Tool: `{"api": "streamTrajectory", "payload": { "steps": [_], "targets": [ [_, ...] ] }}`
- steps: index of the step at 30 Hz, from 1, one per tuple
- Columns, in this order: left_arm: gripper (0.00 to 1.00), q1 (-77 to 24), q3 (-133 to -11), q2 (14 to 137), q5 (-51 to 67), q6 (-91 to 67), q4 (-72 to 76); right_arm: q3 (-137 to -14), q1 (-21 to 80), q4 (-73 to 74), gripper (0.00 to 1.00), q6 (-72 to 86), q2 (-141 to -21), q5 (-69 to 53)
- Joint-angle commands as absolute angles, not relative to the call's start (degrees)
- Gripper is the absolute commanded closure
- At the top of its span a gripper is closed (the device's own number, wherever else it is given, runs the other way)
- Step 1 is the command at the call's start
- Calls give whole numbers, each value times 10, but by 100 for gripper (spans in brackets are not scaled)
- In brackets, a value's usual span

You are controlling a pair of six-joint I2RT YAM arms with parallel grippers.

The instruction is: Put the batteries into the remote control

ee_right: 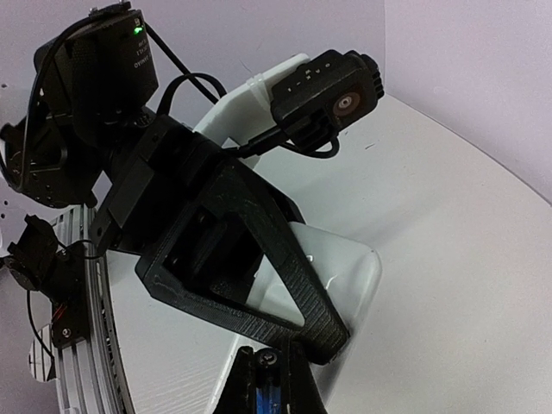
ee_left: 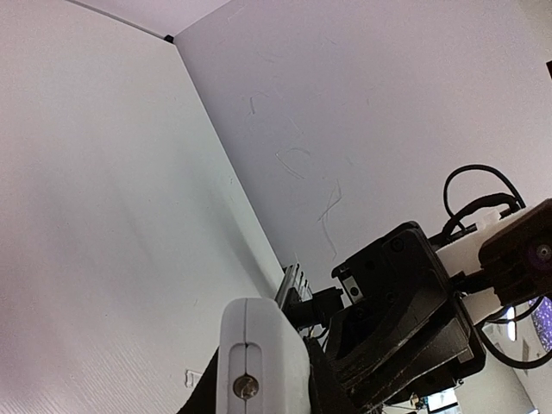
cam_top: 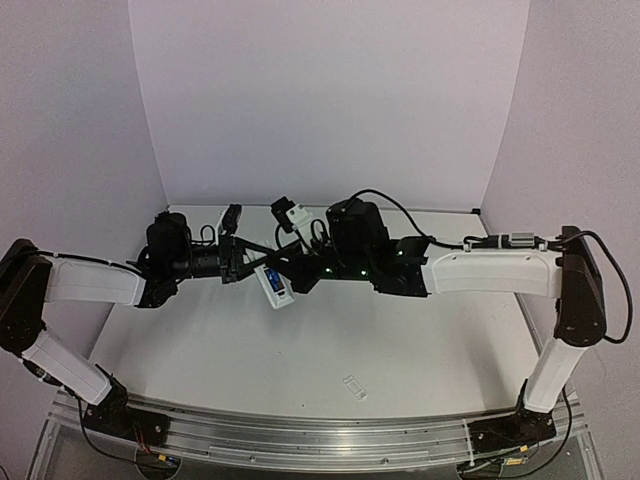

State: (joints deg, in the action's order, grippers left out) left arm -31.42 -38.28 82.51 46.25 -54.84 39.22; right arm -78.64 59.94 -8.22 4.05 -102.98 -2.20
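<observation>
The white remote control (cam_top: 277, 287) is held tilted above the table's middle, with blue showing on its upper face. My left gripper (cam_top: 260, 268) is shut on it. In the left wrist view the remote's end (ee_left: 259, 345) fills the gap between my dark fingers (ee_left: 324, 388). My right gripper (cam_top: 295, 273) meets it from the right. In the right wrist view my right gripper (ee_right: 271, 390) is closed on a slim blue battery (ee_right: 267, 400), right at the remote's white body (ee_right: 349, 267). I cannot make out a second battery on its own.
A small clear rectangular cover piece (cam_top: 354, 386) lies on the table near the front, also seen small in the left wrist view (ee_left: 195, 378). White walls enclose the back and sides. The metal rail (cam_top: 300, 435) runs along the near edge.
</observation>
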Motion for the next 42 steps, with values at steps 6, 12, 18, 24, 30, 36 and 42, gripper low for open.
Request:
{"api": "streamTrajectory", "payload": {
  "steps": [6,12,18,24,30,36,42],
  "targets": [
    [100,-312,-386,787,439,-576,460,-775,609,-18,100,49,-1020,-3],
    [100,-303,-382,777,421,-592,478,-776,614,79,100,65,-1018,20],
    [100,-295,-396,776,429,-592,483,-793,614,158,100,80,-1028,19],
    [100,-293,-415,774,439,-591,501,-823,614,206,100,101,-1075,34],
    [100,-292,-436,769,445,-585,501,-851,614,231,100,111,-1122,17],
    [100,-286,-444,751,437,-575,489,-843,614,242,100,123,-1139,9],
    [100,-278,-447,736,422,-585,482,-840,614,248,100,116,-1163,-4]
  ]
}}
